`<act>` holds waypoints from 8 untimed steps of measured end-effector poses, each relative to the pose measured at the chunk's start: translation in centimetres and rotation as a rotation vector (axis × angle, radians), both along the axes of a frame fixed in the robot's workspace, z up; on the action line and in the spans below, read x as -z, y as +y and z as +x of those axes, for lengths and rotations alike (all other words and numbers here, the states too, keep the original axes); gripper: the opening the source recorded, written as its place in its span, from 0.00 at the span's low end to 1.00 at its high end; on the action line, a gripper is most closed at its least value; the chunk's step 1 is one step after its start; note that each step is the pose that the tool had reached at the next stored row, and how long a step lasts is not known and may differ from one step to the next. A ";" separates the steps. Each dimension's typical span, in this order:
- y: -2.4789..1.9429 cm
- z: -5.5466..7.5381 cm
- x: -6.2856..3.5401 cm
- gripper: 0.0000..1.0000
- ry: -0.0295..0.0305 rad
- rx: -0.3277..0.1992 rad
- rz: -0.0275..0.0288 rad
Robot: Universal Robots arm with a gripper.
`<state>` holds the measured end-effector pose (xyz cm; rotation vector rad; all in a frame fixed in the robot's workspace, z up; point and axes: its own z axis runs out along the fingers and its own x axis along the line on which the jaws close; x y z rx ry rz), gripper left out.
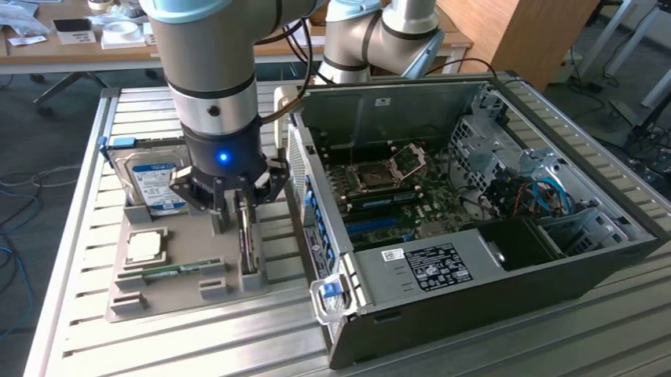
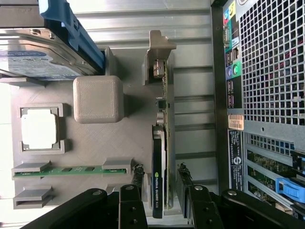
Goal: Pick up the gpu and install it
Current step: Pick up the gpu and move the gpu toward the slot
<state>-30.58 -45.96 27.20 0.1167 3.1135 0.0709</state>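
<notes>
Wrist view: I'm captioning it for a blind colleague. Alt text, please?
The open gripper straddles the gpu, which stands on edge in a grey tray. A hard drive, processor and RAM stick share the tray, beside a computer case.

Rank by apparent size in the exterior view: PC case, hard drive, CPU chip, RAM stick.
1. PC case
2. hard drive
3. CPU chip and RAM stick: too close to call, square versus long sliver.

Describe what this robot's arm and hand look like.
The arm is a thick silver-grey tube with pale blue joint caps. Its black wrist carries a glowing blue light, dark cables trail alongside, and the hand is black with jointed fingers.
</notes>
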 end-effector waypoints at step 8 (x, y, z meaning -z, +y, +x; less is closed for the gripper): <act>0.00 0.0 0.06 0.42 0.0002 0.000 -0.0002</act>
